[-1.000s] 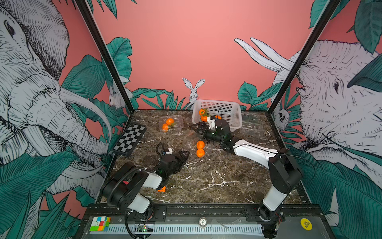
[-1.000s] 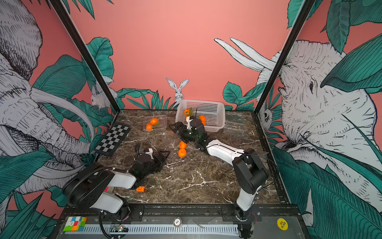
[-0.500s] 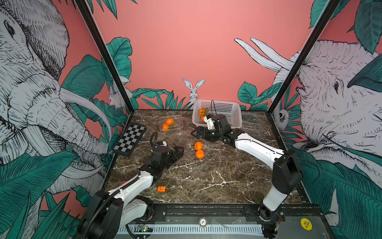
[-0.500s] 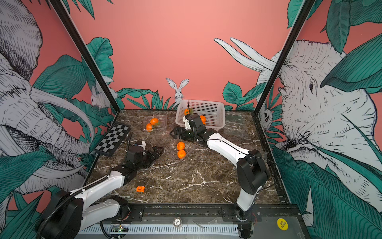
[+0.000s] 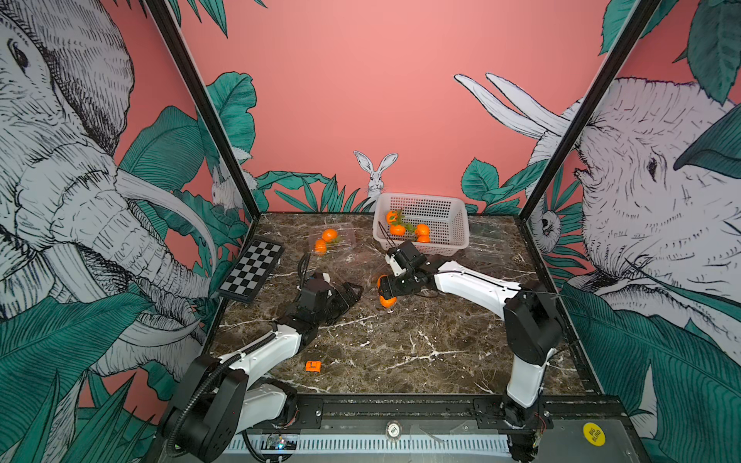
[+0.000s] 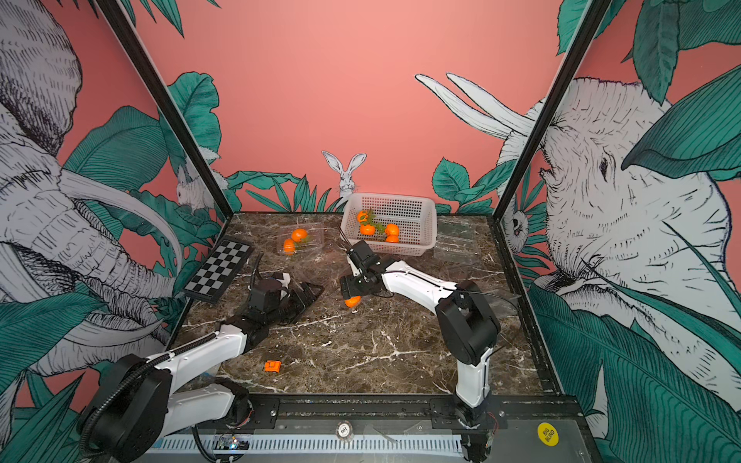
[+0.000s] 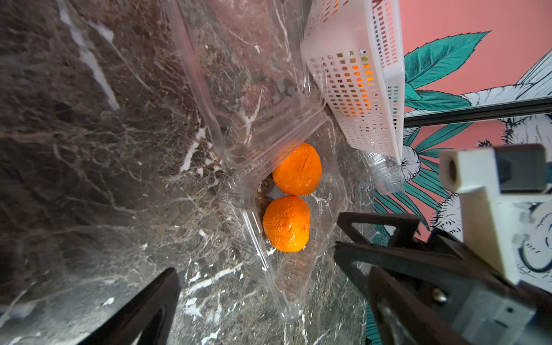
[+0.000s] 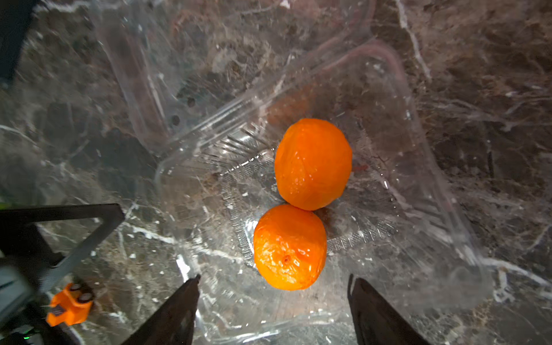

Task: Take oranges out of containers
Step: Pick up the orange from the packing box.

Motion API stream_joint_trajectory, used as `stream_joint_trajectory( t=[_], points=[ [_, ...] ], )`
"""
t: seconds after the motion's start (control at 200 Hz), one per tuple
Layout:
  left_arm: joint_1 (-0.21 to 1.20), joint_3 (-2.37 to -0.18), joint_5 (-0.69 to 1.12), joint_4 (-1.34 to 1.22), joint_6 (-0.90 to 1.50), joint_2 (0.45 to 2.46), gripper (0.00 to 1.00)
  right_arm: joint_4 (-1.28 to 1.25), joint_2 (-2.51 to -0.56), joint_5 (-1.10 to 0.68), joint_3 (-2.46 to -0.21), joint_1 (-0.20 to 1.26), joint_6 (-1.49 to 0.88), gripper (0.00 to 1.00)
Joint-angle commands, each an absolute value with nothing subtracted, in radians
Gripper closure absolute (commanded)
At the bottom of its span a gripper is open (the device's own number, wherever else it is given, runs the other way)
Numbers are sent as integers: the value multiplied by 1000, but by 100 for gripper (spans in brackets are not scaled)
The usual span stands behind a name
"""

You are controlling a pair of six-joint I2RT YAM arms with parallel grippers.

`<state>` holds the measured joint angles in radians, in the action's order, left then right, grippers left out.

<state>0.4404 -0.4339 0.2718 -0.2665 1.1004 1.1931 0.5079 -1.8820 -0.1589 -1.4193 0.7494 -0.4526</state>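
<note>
Near pair: two wrinkled oranges point(image 8: 313, 164), touching, in an open clear container point(image 8: 433, 185), just ahead of the right gripper point(image 8: 273, 279).
Far pair: leafy oranges point(image 5: 329, 235) in a second clear container point(image 5: 347, 240), well apart from it.

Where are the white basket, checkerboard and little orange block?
white basket point(image 5: 433, 205), in a top view, back wall.
checkerboard point(image 5: 252, 274), in a top view, board's middle.
little orange block point(image 5: 313, 366), in a top view, top face.

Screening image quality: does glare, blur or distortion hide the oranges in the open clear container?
Right wrist view: both oranges sharp, white glints on the clear container. Left wrist view: also sharp, plastic hazy. In both top views the container nearly vanishes against the marble, and the right gripper partly covers the fruit.
</note>
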Motion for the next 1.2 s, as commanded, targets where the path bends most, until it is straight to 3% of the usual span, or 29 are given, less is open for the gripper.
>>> stream_joint_trajectory(
  t=[0.0, 0.31, 0.615, 0.905, 1.195],
  points=[
    [437, -415, 285, -323, 1132, 1176, 1, 576, -1919, -75, -1471, 771, -379, 22],
    [437, -382, 275, -334, 1134, 1172, 1, 685, -2031, 7, -1572, 819, -354, 27],
    [437, -397, 278, -329, 1108, 1193, 1, 695, -2091, 49, -1591, 830, -368, 38],
    [437, -438, 280, -284, 1053, 1206, 1, 731, -2054, 88, -1622, 828, -376, 48],
    [437, -633, 290, -108, 913, 1203, 1, 765, -1899, -11, -1710, 751, -413, 47]
  ],
)
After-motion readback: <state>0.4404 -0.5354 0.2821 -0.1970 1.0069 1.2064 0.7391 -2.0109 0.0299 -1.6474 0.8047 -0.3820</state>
